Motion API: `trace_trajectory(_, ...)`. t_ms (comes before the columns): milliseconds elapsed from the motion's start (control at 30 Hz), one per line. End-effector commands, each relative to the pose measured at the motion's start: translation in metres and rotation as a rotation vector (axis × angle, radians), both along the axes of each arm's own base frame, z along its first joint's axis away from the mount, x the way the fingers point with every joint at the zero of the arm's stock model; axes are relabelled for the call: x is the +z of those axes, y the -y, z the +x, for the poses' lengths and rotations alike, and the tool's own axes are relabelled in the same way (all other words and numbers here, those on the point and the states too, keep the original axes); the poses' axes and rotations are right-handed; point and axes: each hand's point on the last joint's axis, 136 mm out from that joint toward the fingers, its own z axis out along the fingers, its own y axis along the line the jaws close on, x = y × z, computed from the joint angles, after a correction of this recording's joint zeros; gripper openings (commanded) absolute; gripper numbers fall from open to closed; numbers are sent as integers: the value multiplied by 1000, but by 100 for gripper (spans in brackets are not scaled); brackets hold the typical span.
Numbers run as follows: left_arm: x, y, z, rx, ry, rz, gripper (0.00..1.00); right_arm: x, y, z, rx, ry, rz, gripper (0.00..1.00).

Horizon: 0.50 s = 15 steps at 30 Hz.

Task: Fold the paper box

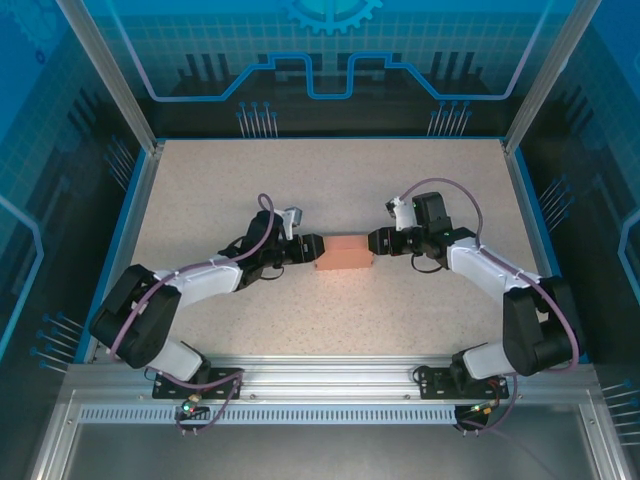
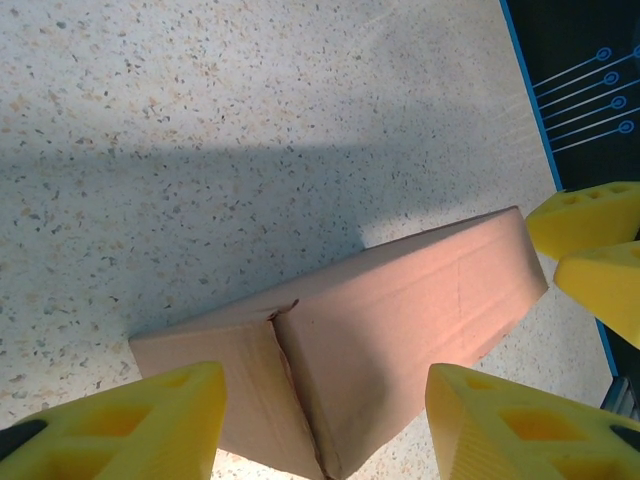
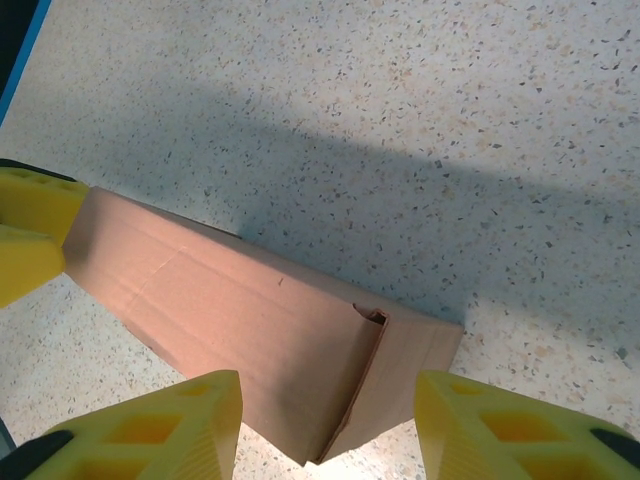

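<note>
Speckled worktop [image 1: 330,180] walled by blue panels [image 1: 330,60]; metal rail [image 1: 320,378] along the near edge. Paper box [image 1: 343,252] lies folded up at mid-worktop, long axis left to right. Top view puts left claw [image 1: 312,248] and right claw [image 1: 372,242] at its opposite ends. Wrist views add the end-flap seams, one flap edge [image 3: 372,330] slightly lifted. Both claws half open, fingers spread astride the box ends; contact unclear.

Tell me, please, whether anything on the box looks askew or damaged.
The paper box looks intact, but the end flap nearest the right gripper sits slightly proud, with a small gap at its top corner.
</note>
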Motion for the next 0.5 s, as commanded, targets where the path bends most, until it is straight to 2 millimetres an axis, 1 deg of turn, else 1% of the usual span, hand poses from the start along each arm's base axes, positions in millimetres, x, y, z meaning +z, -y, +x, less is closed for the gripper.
trace_trajectory(0,8,6,5,-10,6,-41,56,-5,-7,-3,18,-16,22,50)
trace_trajectory(300,8,8,3,-18,3,-53,53,-6,-16,-5,39,-20,26,48)
trace_trajectory(467,10,11,3,-26,6,-71,51,0,-21,-4,50,-1,40,48)
